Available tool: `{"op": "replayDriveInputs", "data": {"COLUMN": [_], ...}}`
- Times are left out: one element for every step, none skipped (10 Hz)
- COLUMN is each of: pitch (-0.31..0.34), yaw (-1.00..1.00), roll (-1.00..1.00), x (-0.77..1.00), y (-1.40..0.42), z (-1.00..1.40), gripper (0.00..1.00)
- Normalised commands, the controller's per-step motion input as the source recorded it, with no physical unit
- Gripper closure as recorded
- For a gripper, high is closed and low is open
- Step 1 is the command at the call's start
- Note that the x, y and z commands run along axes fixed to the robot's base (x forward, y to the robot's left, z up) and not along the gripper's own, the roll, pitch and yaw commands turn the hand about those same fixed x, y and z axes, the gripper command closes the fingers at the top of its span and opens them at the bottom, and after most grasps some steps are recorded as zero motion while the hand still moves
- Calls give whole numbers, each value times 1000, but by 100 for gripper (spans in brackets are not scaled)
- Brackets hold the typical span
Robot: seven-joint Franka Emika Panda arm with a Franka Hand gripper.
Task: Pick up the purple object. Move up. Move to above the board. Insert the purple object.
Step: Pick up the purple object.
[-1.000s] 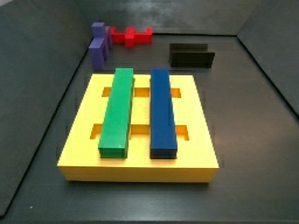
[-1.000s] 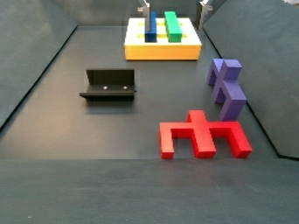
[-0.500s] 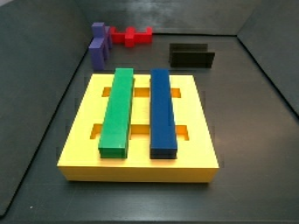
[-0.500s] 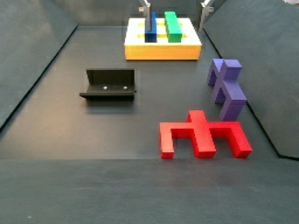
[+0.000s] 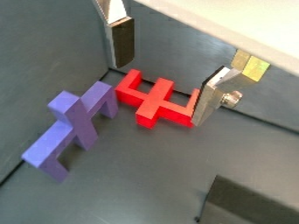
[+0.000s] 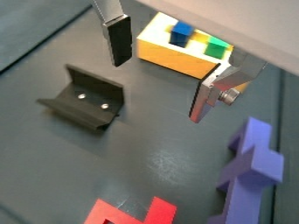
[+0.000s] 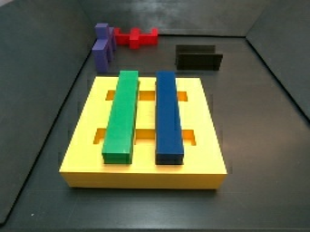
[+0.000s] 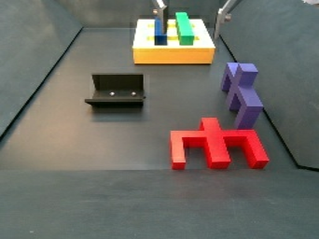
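Purple object [image 8: 242, 91] stands upright on its prongs on the floor [image 8: 112, 149] along one side wall, untouched, nothing gripping it. Red piece [image 8: 218, 145] sits just beside one end of it; in a side view [image 7: 137, 37] red is at the far wall with purple [image 7: 101, 48] in the corner next to it.

Gripper [image 5: 167, 62] is wide open, nothing between the fingers [image 5: 121, 41]. It hangs clear of the floor, pointing down. In a wrist view its gap frames the red piece, with purple [image 5: 73, 129] off to the side of the gap. In a wrist view [image 6: 162, 74] the gap shows bare floor. In a side view only the finger tips [image 8: 226, 7] peek in at the frame's top edge, above the board's far end.

Board [image 7: 85, 140] lies flat on the floor, near the end opposite purple and red. Green bar [image 7: 120, 116] and blue bar [image 7: 169, 116] lie in it side by side, parallel, running its length. Recessed slots show beside and between the bars, unfilled.

Fixture [image 8: 117, 91] stands on the floor between board and red piece, toward the wall opposite purple, apart from everything. Open floor between fixture and purple; purple's wall side is close to the side wall, its other side free.
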Motion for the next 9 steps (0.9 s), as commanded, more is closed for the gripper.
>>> {"op": "replayDriveInputs", "data": {"pitch": [0, -9, -59, -21, -21, -53, -19, -14, -29], "yaw": [-871, -917, -891, -946, -974, -980, -1000, -989, -903], "roll": [-4, -7, -3, -36, -20, 0, -23, -10, -1], "x": [-117, -177, -251, -71, -86, -126, -11, -80, -231], "y": [0, 0, 0, 0, 0, 0, 0, 0, 0], "z": [-111, -117, -134, -143, -137, -134, -134, -123, -126], "gripper": [0, 0, 0, 0, 0, 0, 0, 0, 0]}}
